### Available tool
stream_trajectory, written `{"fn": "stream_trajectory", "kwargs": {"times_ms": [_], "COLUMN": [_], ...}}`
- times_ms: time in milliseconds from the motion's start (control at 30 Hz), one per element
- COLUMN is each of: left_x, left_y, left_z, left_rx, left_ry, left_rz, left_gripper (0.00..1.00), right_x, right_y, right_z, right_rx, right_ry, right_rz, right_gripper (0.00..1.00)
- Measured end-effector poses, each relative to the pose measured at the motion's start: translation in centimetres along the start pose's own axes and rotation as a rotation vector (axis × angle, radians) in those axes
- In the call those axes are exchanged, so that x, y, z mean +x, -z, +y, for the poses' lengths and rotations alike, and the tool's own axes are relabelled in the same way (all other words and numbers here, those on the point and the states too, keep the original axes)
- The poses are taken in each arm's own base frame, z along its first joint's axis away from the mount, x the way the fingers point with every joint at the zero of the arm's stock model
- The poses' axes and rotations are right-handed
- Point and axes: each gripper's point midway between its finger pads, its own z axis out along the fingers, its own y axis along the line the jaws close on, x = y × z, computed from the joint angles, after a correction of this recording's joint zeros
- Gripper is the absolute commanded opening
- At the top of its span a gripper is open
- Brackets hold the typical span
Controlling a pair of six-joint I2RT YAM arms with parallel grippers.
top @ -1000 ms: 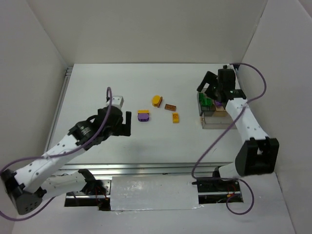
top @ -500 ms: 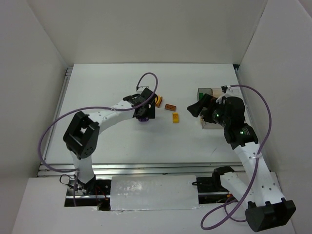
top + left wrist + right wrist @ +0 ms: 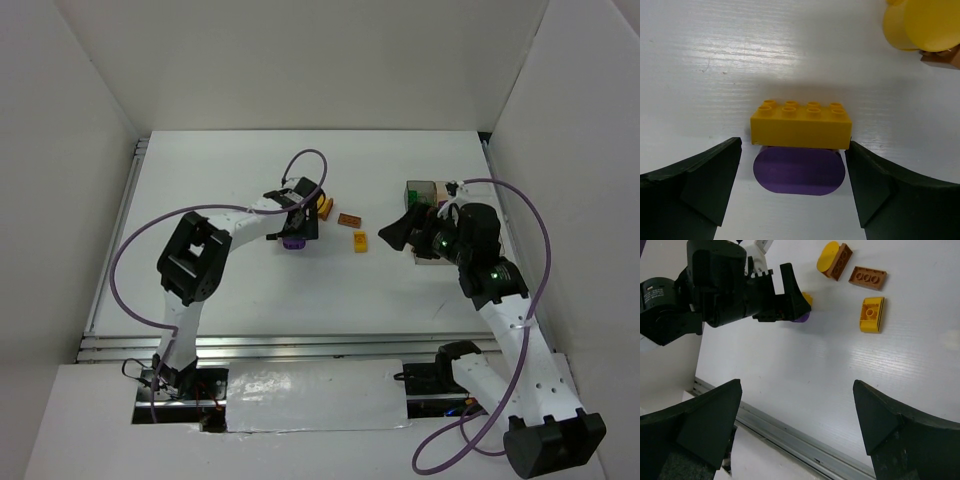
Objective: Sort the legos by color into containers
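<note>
- The legos [image 3: 361, 241] lie loose in the middle of your white desk [image 3: 230, 290]. The containers [image 3: 420, 190] sit at the far right, close to the side wall [image 3: 560, 120].
- Your left hand [image 3: 794, 150] is open, and its black fingers [image 3: 700, 185] straddle a two-piece stack. It grips nothing, with a thin gap on one side and a finger just beside the brick's corner on the other.
- That stack is a yellow brick [image 3: 800, 127] with eight round studs, sitting on a flat purple piece [image 3: 799, 170] with rounded ends. Both are smooth, glossy plastic.
- Just past the stack to the far right lies a rounded yellow piece [image 3: 920, 22], touching a brown block [image 3: 842, 262].
- Beside those, a flat brown plate [image 3: 868, 277] and a small yellow piece [image 3: 872, 315] lie apart from each other, with bare desk around both.
- Your right hand [image 3: 797, 390] is spread wide and empty. It hangs above the desk between the containers and the loose bricks.
- You have open room on the near side. The faintly ribbed desk runs bare to the metal rail [image 3: 790, 440] at its edge.
- The containers are clear tinted plastic, partly hidden by your right arm, and something green shows through one compartment.
</note>
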Motion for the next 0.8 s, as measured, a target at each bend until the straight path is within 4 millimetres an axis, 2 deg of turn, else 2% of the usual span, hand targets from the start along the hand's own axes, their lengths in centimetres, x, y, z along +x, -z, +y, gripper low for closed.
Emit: {"fn": "stream_trajectory", "kwargs": {"times_ms": [100, 200, 300, 333, 400, 433, 467, 567, 667, 767, 800], "left_x": [0.2, 0.0, -0.1, -0.1, -0.2, -0.2, -0.2, 0.0, 1.5, 2.8, 2.9], "left_y": [-0.2, -0.2, -0.2, -0.3, -0.4, -0.4, -0.4, -0.1, 1.7, 5.2, 7.0], "left_z": [0.1, -0.1, -0.3, -0.4, -0.5, -0.6, -0.7, -0.9, -0.4, 0.1, 0.1], "left_rx": [-0.003, 0.004, 0.017, 0.021, 0.029, 0.034, 0.040, 0.088, 0.175, 0.301, 0.358], "left_ry": [-0.002, 0.000, -0.002, -0.003, -0.005, -0.010, -0.017, -0.038, -0.074, -0.139, -0.165], "left_rz": [0.004, -0.003, -0.007, -0.007, -0.010, -0.011, -0.013, -0.035, -0.045, -0.095, -0.134], "left_gripper": [0.91, 0.70, 0.54, 0.39, 0.22, 0.08, 0.01, 0.00, 0.00, 0.00, 0.00], "right_x": [0.4, 0.9, 1.2, 1.2, 1.3, 1.3, 1.3, 1.3, 1.4, 1.5, 1.4], "right_y": [-0.1, -0.3, -0.4, -0.4, -0.4, -0.4, -0.4, -0.5, -0.8, -1.0, -1.0], "right_z": [-0.2, -0.4, -0.5, -0.5, -0.5, -0.5, -0.5, -0.6, -0.8, -0.7, -0.6], "right_rx": [-0.001, -0.002, -0.006, -0.008, -0.007, -0.007, -0.008, -0.004, 0.005, 0.002, -0.004], "right_ry": [-0.001, -0.005, -0.007, -0.007, -0.008, -0.008, -0.008, -0.014, -0.028, -0.047, -0.053], "right_rz": [0.011, 0.024, 0.032, 0.033, 0.035, 0.035, 0.035, 0.038, 0.047, 0.052, 0.051], "right_gripper": [1.00, 1.00, 1.00, 1.00, 1.00, 1.00, 1.00, 1.00, 1.00, 1.00, 1.00]}}
